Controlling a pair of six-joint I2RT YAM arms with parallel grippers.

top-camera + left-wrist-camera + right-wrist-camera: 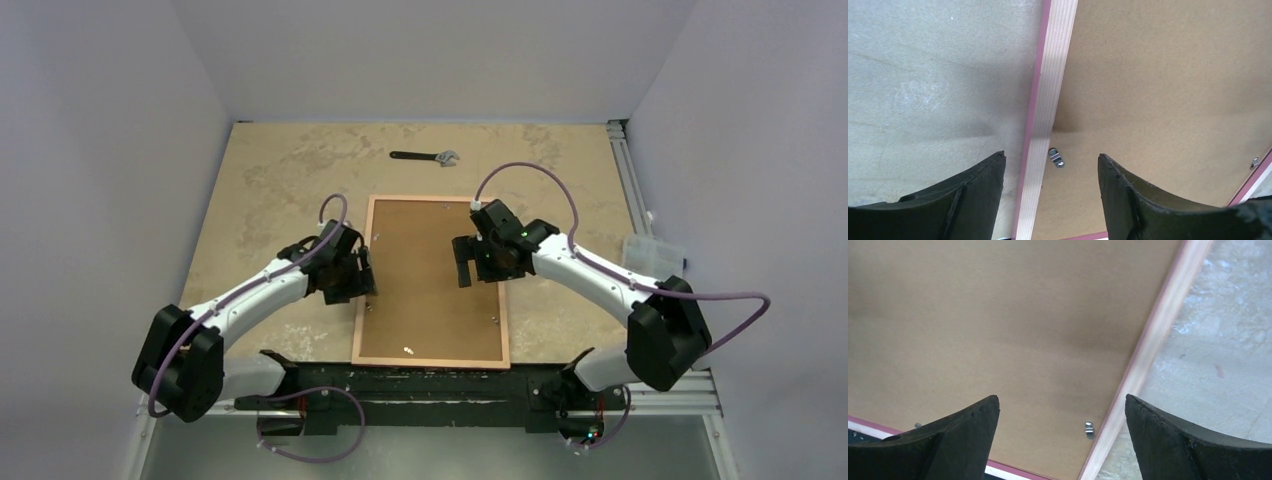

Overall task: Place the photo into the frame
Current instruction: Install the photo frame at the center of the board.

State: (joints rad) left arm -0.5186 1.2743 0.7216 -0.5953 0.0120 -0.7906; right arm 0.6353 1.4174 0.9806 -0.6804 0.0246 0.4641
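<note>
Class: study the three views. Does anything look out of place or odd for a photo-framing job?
One thing: a black adjustable wrench lies alone on the far tabletop, beyond the pink-edged wooden frame, unrelated to framing. The frame lies flat, back up, brown backing board seated; no damage shows.

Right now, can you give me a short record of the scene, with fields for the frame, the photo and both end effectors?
frame: lies back up on the table, with the brown board in it
photo: not visible in any view
left end effector: open, over the frame's left rail, with a metal clip between its fingers
right end effector: open, over the board near the right rail
other: wrench at the far side of the table
</note>
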